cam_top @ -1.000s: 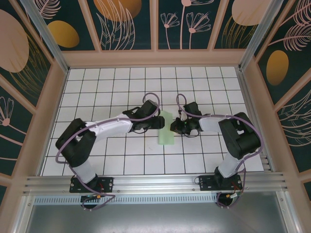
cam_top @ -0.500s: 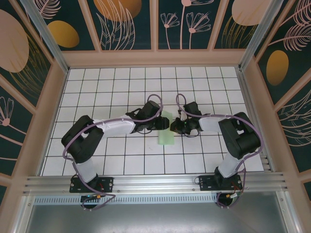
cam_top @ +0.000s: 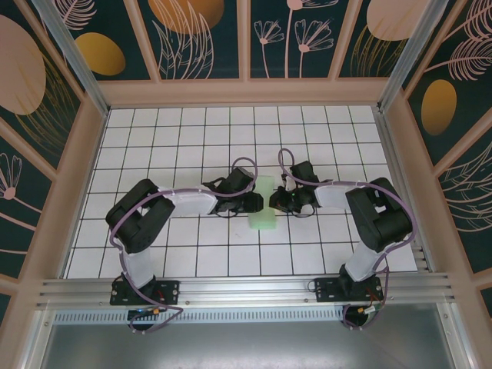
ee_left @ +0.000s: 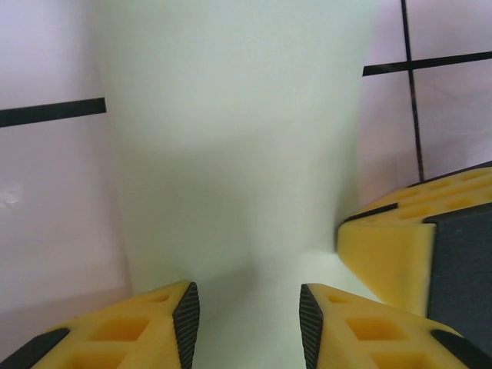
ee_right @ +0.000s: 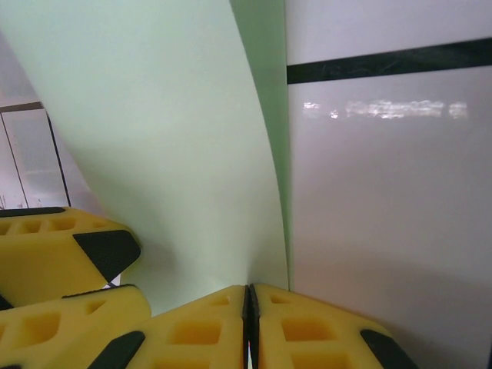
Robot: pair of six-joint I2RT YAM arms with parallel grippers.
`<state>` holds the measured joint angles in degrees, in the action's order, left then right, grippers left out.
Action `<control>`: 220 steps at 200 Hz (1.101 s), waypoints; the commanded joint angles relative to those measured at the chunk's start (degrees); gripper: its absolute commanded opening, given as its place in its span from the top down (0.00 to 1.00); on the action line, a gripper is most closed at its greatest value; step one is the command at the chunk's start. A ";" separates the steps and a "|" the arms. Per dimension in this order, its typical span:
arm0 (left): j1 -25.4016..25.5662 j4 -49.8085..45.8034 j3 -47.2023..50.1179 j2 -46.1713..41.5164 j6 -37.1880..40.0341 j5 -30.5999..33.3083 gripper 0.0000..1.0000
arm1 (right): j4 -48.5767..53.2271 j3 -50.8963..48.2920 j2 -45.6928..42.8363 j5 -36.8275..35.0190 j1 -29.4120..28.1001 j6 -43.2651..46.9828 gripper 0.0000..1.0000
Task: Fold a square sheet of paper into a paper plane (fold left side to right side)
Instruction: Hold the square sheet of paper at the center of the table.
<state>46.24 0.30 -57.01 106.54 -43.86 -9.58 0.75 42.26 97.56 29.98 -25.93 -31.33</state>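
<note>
1. Left wrist view: the left gripper (ee_left: 247,317) stands half open over the square sheet of paper (ee_left: 231,138), clamping nothing.
2. The right gripper (ee_right: 250,298), just beside it, is pinched shut on the sheet's edge.
3. The sheet lies as a narrow doubled strip mid-table (cam_top: 192,254), between both grippers, with one flap bowed upward.
4. Line up the edges and press the flap flat before creasing. A tug could skew the fold.

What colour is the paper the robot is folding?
The paper is pale mint green, clearest in the right wrist view.
</note>
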 commanded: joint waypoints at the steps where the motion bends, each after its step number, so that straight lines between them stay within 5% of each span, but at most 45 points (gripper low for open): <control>1: -0.01 -0.44 0.95 1.03 -0.52 1.60 0.57 | 6.02 -1.14 2.81 -5.81 -0.37 2.04 0.86; 99: -0.01 0.98 4.68 0.86 -0.36 0.40 0.58 | 3.46 3.51 -5.45 2.90 2.30 2.93 0.84; 220: 0.26 0.84 4.54 0.67 1.00 0.11 0.58 | -0.80 13.83 9.44 5.35 0.62 -0.05 0.86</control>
<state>46.24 4.51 -54.35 106.02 -43.79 -9.65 1.04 53.65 104.90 34.20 -24.58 -30.68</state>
